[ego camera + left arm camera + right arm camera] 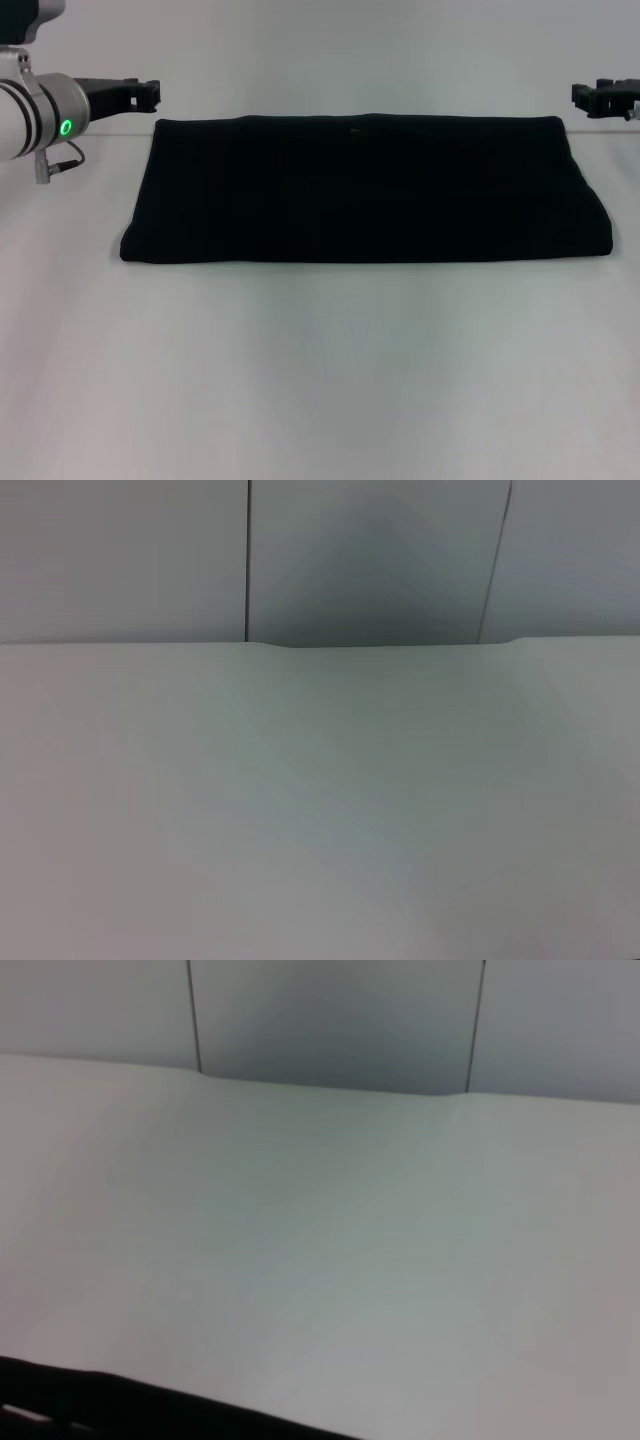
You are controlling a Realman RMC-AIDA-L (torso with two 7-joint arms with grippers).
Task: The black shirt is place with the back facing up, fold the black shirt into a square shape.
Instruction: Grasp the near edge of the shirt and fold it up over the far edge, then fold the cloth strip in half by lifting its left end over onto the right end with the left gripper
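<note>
The black shirt [365, 190] lies flat on the white table [320, 370], folded into a wide rectangle with its long sides running left to right. My left gripper [148, 95] hovers just off the shirt's far left corner, clear of the fabric. My right gripper [600, 98] hangs off the far right corner, also apart from the shirt. Neither holds anything. The left wrist view shows bare table [320, 810] and grey panels beyond it. A black strip [100, 1405] lies along one border of the right wrist view; it is the edge of the shirt.
The table's far edge [110, 132] runs well behind the shirt, with a grey panelled wall [370, 560] beyond it. Bare white tabletop stretches from the shirt's near edge to the front.
</note>
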